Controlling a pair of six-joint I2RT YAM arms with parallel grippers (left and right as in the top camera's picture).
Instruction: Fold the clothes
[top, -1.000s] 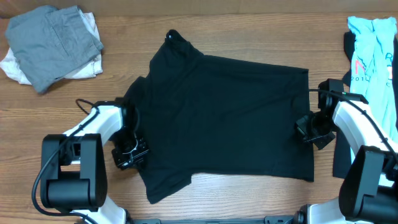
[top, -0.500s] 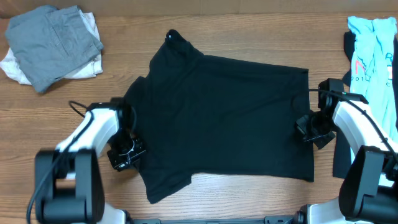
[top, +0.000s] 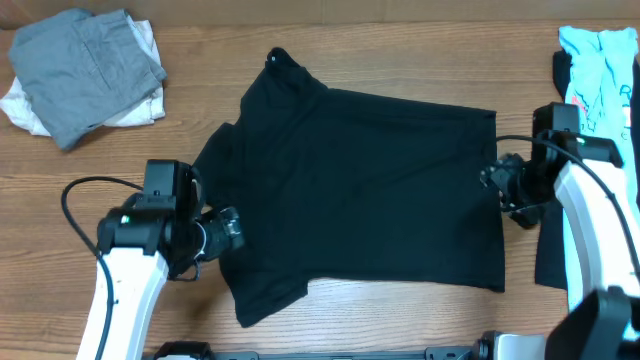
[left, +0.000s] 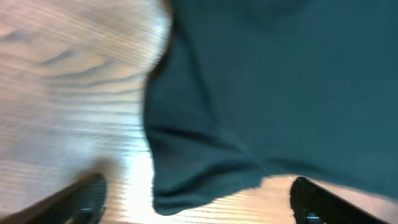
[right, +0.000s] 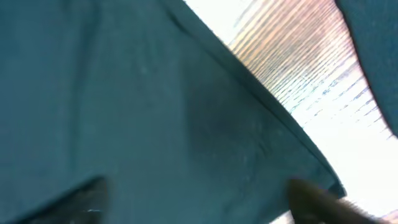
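The clothes' black T-shirt (top: 360, 190) lies spread flat mid-table, collar toward the left. My left gripper (top: 225, 232) hovers at its left sleeve. In the left wrist view this gripper (left: 199, 208) is open, and the sleeve edge (left: 205, 180) lies between the wide-apart fingers (left: 81, 199) without touching them. My right gripper (top: 497, 185) is at the shirt's right hem. The right wrist view shows it (right: 199, 205) open over the black fabric (right: 124, 106), holding nothing. That view is blurred.
A grey and white pile of folded garments (top: 85, 70) sits at the far left corner. A light-blue shirt with red print (top: 600, 80) lies at the far right, with a dark cloth (top: 548, 255) under the right arm. Bare wood (top: 400, 320) shows along the front edge.
Both grippers have gone from shut to open. The left arm swung up and its gripper shifted slightly toward the far edge. The right gripper moved toward the far edge along the hem. The shirt lies unchanged.
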